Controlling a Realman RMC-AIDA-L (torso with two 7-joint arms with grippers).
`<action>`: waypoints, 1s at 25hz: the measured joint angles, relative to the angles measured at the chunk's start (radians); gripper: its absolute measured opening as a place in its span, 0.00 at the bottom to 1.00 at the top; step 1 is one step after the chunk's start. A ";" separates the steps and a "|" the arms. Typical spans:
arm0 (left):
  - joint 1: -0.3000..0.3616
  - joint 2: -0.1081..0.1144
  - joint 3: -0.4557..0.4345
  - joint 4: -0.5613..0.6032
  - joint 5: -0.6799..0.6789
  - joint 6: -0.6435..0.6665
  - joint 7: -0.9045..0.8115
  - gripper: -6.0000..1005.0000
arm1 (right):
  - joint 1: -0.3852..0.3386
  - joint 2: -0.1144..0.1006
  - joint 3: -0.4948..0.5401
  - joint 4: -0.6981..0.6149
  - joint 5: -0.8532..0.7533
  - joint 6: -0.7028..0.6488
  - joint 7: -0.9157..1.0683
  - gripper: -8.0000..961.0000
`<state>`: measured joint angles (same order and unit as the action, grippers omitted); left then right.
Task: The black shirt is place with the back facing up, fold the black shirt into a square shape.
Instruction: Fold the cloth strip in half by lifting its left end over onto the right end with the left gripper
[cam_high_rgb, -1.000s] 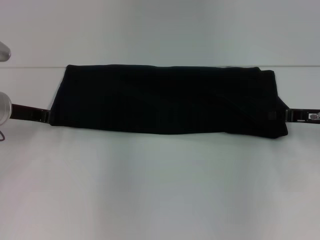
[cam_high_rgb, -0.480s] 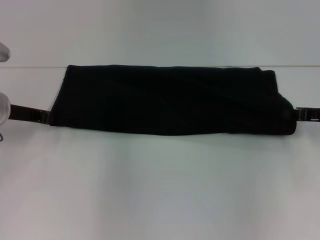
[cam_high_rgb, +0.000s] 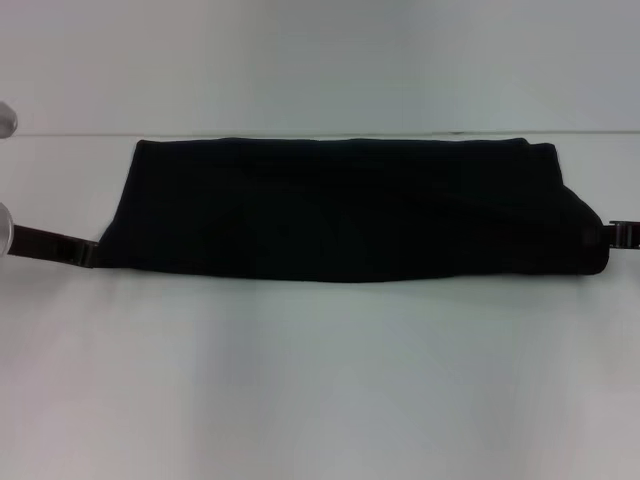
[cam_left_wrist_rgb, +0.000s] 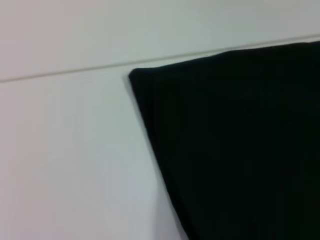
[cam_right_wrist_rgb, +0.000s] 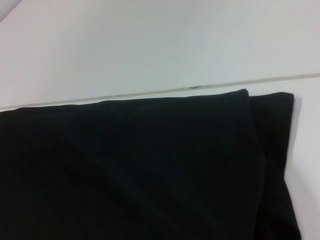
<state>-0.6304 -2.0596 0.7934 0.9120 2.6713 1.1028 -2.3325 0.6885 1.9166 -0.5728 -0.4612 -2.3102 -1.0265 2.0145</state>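
Head view — black shirt (cam_high_rgb: 345, 210) folded lengthwise.

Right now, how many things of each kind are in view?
Black shirt, folded into a long band: 1
Grippers: 2, the left gripper at the shirt's left end and the right gripper at its right end
White table: 1
Total: 4

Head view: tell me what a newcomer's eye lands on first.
The black shirt, folded into a long band, spans the white table from side to side. At each short end an arm just peeks out from the cloth: the left pincer at the band's left edge, the right pincer at its right. No lettering shows on the shirt.
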 joint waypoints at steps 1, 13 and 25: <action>0.000 0.000 0.002 0.001 0.000 0.004 0.000 0.01 | -0.001 0.000 0.000 0.000 0.000 0.000 0.005 0.02; 0.000 0.002 0.004 0.009 0.000 0.031 0.003 0.01 | -0.009 -0.001 0.004 -0.028 0.000 -0.001 0.032 0.26; -0.021 0.003 0.014 0.007 -0.001 0.037 0.016 0.01 | 0.088 0.010 -0.050 -0.013 -0.020 0.198 0.297 0.59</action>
<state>-0.6510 -2.0567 0.8069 0.9191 2.6706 1.1402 -2.3169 0.7765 1.9268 -0.6225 -0.4742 -2.3307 -0.8289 2.3120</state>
